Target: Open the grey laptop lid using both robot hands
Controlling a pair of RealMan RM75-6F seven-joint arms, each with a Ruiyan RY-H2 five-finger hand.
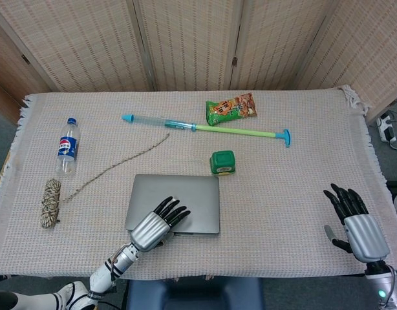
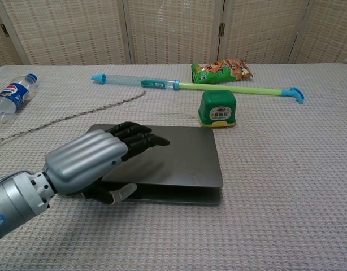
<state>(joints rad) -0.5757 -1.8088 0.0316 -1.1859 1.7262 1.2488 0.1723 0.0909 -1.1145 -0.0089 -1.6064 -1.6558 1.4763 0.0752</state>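
Reading labels first: the water bottle [image 1: 67, 146] at far left carries a blue Pepsi logo; print on the green box [image 1: 222, 162] and snack packet [image 1: 231, 107] is illegible. The grey laptop [image 1: 179, 197] lies slightly open at the table's near centre. My left hand [image 1: 157, 223] is lifting its lid, fingers extended, thumb under the near edge, gripping nothing. My right hand [image 1: 352, 218] is open, fingers spread, well apart to the right over bare cloth [image 1: 289, 194]. Behind lies a long pump tube [image 1: 205, 128], at far left a rope coil [image 1: 50, 202].
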